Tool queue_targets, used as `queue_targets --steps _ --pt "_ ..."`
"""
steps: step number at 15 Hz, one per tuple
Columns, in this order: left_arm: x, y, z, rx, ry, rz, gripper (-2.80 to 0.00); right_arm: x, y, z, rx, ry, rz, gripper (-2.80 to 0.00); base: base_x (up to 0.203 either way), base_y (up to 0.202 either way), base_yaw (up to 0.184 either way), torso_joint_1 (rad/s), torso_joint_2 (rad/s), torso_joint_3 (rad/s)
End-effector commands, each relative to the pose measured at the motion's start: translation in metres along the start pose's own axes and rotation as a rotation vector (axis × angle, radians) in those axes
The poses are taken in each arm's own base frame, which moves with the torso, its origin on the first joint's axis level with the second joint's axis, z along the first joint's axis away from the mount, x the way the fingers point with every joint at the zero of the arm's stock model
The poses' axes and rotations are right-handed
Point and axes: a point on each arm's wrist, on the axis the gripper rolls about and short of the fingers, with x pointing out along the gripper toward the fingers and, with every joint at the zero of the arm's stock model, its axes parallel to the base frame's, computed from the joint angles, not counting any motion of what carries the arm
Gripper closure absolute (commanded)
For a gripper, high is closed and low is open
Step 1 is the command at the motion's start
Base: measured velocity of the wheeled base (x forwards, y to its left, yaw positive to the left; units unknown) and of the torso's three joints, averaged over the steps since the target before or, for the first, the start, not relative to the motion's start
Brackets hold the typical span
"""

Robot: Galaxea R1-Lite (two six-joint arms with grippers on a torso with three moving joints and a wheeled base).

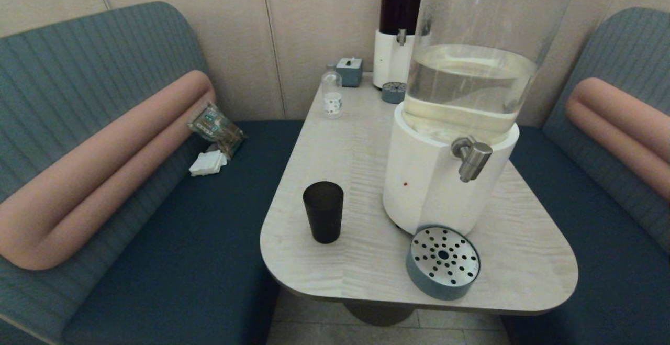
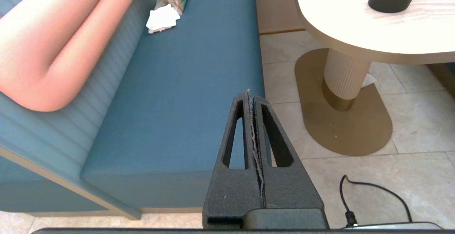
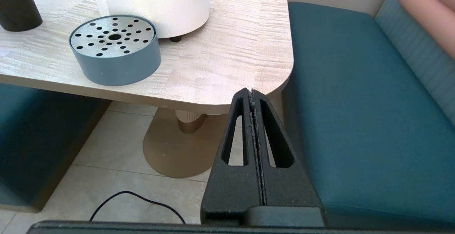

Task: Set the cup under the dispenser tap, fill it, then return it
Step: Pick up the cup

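Our cup (image 1: 323, 211) stands upright on the table (image 1: 361, 141), left of the drip tray (image 1: 443, 262) and well clear of the dispenser tap (image 1: 472, 157). Nothing has begun, we judge; next we must reach and grasp it. Our left gripper (image 2: 251, 97) and right gripper (image 3: 250, 95) are held in front of the table, fingers pressed together, empty.

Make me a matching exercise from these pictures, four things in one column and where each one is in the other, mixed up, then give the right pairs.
Things
1. cup
2. drip tray
3. small clear bottle
4. white napkins

Places
A. on the blue bench seat
B. on the table, below the dispenser tap
C. far end of the table, near the wall
D. upright on the table, left of the white dispenser base

Pairs: 1-D, 2-B, 3-C, 4-A
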Motion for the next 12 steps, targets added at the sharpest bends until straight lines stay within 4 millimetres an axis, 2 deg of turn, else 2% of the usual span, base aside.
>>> queue_targets --steps 1,7,9,12 --pt "0.000 0.000 0.000 -0.003 0.002 -0.002 0.00 0.001 0.000 -0.004 0.005 0.015 0.000 0.00 0.000 0.000 0.000 0.000 0.00 0.000" --pt "-0.001 0.001 0.004 -0.016 -0.019 0.005 0.00 0.001 0.000 -0.004 0.011 0.014 0.000 0.00 0.000 0.000 0.000 0.000 0.00 0.000" --pt "-0.009 0.003 0.027 -0.067 -0.092 0.001 0.00 0.001 0.000 -0.004 0.012 0.013 0.000 0.00 0.000 0.000 0.000 0.000 0.00 0.000" --pt "-0.015 0.006 0.074 -0.135 -0.146 -0.092 0.00 0.001 0.000 -0.004 0.012 0.014 -0.001 0.00 0.000 0.000 0.000 0.000 0.00 0.000"
